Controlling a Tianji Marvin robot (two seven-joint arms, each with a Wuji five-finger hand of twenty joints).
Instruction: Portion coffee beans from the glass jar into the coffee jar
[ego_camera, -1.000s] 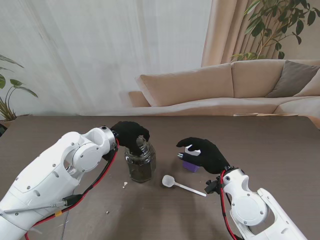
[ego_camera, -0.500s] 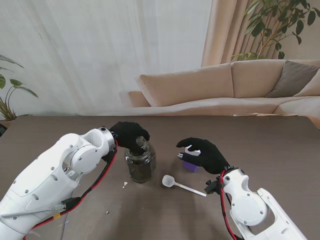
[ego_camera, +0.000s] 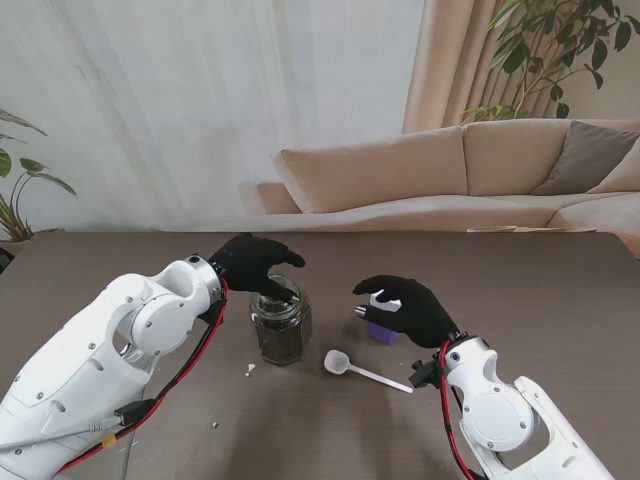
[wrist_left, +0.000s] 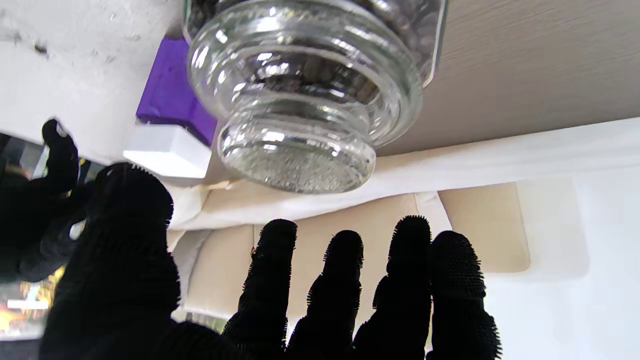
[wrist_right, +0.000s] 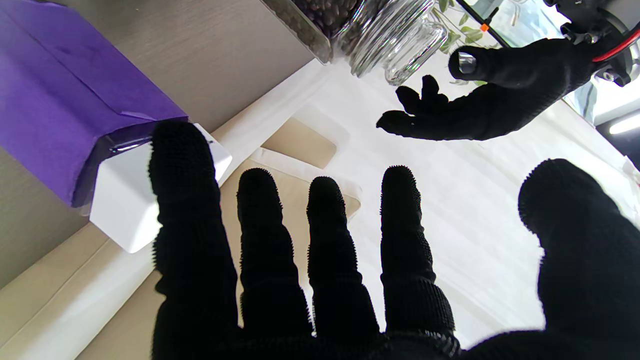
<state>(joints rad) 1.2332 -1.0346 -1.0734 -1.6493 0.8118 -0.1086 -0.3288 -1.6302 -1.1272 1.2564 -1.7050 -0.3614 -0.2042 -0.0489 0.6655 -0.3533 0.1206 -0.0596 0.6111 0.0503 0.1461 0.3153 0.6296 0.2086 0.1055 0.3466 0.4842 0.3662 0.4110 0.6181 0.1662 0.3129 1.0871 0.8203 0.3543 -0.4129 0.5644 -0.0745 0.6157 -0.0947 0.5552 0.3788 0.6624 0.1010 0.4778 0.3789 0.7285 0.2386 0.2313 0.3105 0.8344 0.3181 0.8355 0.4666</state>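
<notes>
My left hand (ego_camera: 252, 262) is lifting off the glass jar's stopper (wrist_left: 297, 160), fingers now spread wide. My right hand (ego_camera: 408, 306) is hovering spread over the coffee jar (ego_camera: 381, 330), holding nothing; the stopper is still seated.

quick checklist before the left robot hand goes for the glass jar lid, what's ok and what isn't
1. Glass jar upright on the table: ok.
2. Glass stopper lid seated in the jar mouth: ok, it is on.
3. Left robot hand gripping the lid: not ok, its fingers are spread and clear of the knob.
4. Right robot hand on the purple coffee jar: cannot tell; it is open in the wrist view, with one finger at the white cap.
5. Spoon within reach: ok, it lies free on the table between the arms.
6. Coffee jar open to receive beans: not ok, its white cap is on.
</notes>
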